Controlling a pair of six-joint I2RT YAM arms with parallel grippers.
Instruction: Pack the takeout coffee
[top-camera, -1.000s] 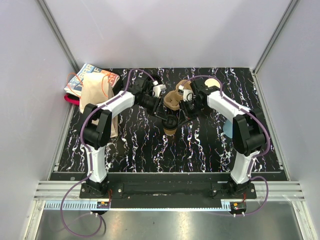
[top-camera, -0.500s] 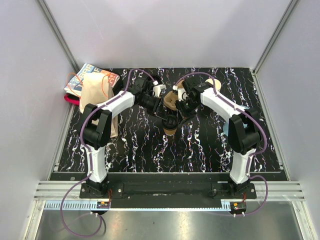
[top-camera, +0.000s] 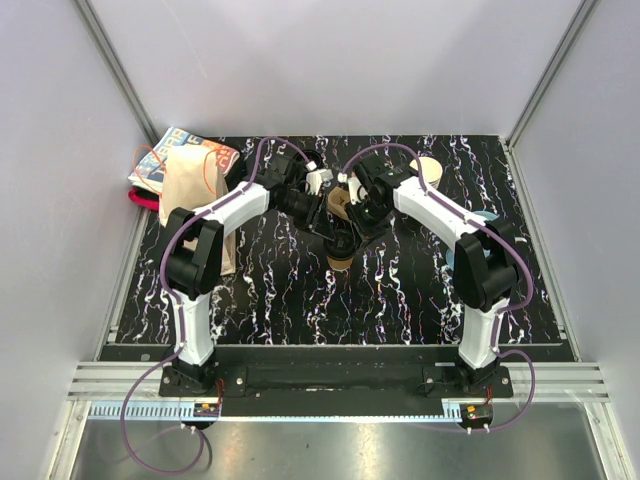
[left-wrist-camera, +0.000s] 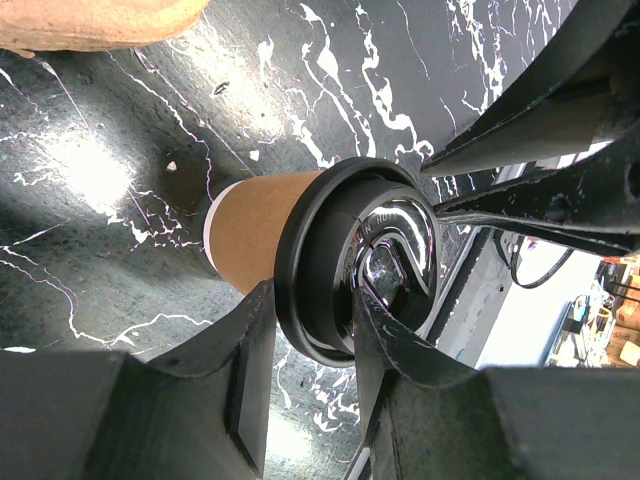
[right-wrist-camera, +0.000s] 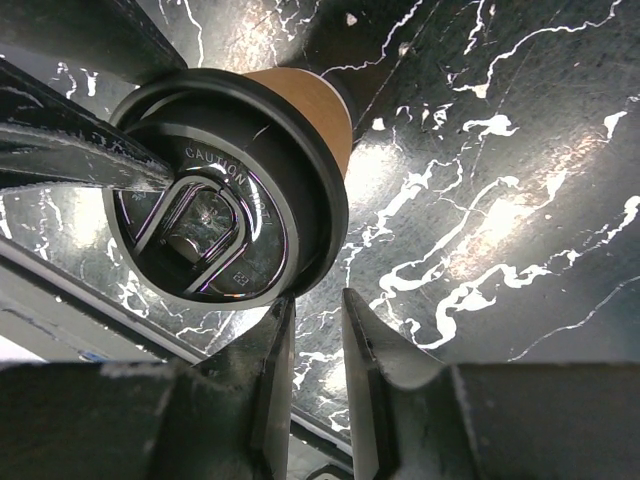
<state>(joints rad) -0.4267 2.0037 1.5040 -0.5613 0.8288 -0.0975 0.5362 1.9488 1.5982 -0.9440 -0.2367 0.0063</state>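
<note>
The takeout coffee (left-wrist-camera: 255, 225), a small brown kraft paper cup capped with a round black plastic lid (left-wrist-camera: 335, 225), is found on the black, white-veined marble-patterned bench (top-camera: 280, 290). It is placed well to the right of the tall brown paper bag (top-camera: 185, 190) and somewhat nearer the front than that bag. The cup's base is seen against the bench surface; whether it stands fully upright cannot be told. The left claw (left-wrist-camera: 315, 295) is clamped on the lid's rim: one finger (left-wrist-camera: 250, 360) is laid along the cup wall beneath the rim, and the other is pressed over the lid's top beside the raised sip flap. The right claw (right-wrist-camera: 317, 298) is held with its fingers slightly apart and nothing between them, its tips just beside the lid's edge on the side away from the bag. The embossed word "CAUTION" can be read on the lid in the right wrist view. A colourfully printed flat packet (top-camera: 165, 160) is seen partly hidden behind the bag, and a pale-rimmed paper cup (top-camera: 427, 168) is set far to the right of the bag, beyond the takeout coffee.
</note>
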